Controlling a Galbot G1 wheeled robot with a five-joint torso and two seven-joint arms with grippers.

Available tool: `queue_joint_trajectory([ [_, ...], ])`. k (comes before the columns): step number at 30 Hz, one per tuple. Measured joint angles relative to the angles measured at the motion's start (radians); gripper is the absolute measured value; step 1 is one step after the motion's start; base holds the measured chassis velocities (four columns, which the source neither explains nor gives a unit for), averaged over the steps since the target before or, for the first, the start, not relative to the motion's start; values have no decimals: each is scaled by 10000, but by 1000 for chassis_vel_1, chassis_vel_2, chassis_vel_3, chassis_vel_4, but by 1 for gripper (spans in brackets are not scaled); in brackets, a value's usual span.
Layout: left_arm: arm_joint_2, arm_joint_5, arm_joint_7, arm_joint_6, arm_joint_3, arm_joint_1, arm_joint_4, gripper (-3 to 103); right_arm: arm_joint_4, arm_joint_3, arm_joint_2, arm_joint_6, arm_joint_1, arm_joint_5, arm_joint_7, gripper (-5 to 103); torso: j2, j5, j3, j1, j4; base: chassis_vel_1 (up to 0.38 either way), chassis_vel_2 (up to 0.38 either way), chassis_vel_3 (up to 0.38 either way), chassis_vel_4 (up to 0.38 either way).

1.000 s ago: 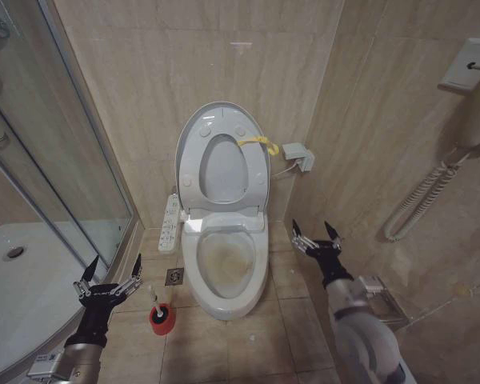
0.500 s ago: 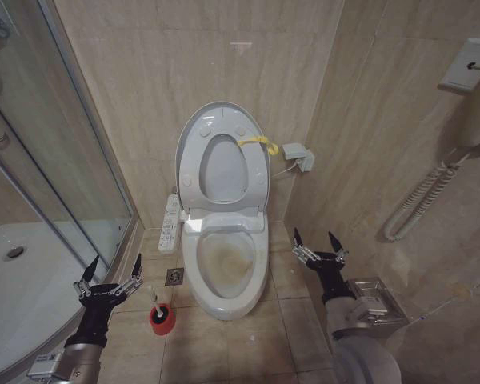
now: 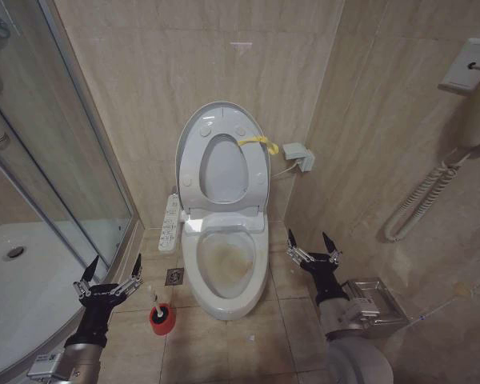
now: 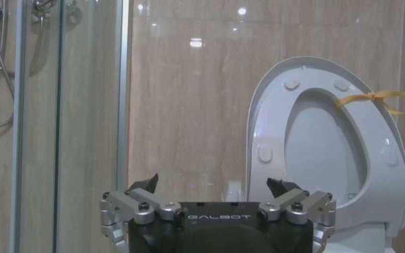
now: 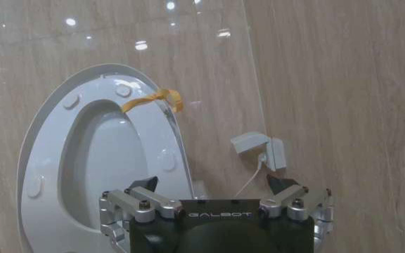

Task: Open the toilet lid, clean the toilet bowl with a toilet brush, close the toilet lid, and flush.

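With the toilet lid (image 3: 222,160) raised at twelve o'clock, the toilet brush (image 3: 156,305) at eight o'clock could be toppled if misjudged by the empty, wide-open left gripper (image 3: 108,276); the right gripper (image 3: 312,247) is likewise spread, empty.

A glossy white toilet lid (image 3: 222,164), with a yellow loop tag (image 3: 258,143) at its 2 o'clock edge, stands against beige stone-look wall tiles (image 3: 144,88) with faint paler veining. Below it at 6 o'clock the white toilet bowl (image 3: 224,268) has brownish-yellow staining inside, and at the bowl's 8 o'clock sits a red cup holder (image 3: 162,318) with a pale-handled toilet brush (image 3: 154,298), its bristle head apparently dark. The left gripper (image 3: 110,276) and right gripper (image 3: 310,250) are black with silver metal knuckles.
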Motion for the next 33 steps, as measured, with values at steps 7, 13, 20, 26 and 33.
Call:
queue_joint_trajectory([
  [7,0,0,0,0,0,0,0,100,-14,25,-27,-62,35,-53,44,100,0,0,0,0,0,0,0,0,0],
  [13,0,0,0,0,1,0,0,100,-19,28,-35,-74,43,-63,68,100,0,0,0,0,0,0,0,0,0],
  [20,0,0,0,0,1,0,0,100,-27,30,-40,-81,48,-63,77,100,0,0,0,0,0,0,0,0,0],
  [26,0,0,0,0,0,0,0,100,-29,30,-43,-85,51,-63,81,100,0,0,0,0,0,0,0,0,0],
  [33,0,0,0,0,1,0,0,100,-30,30,-44,-86,52,-61,85,100,0,0,0,0,0,0,0,0,0],
])
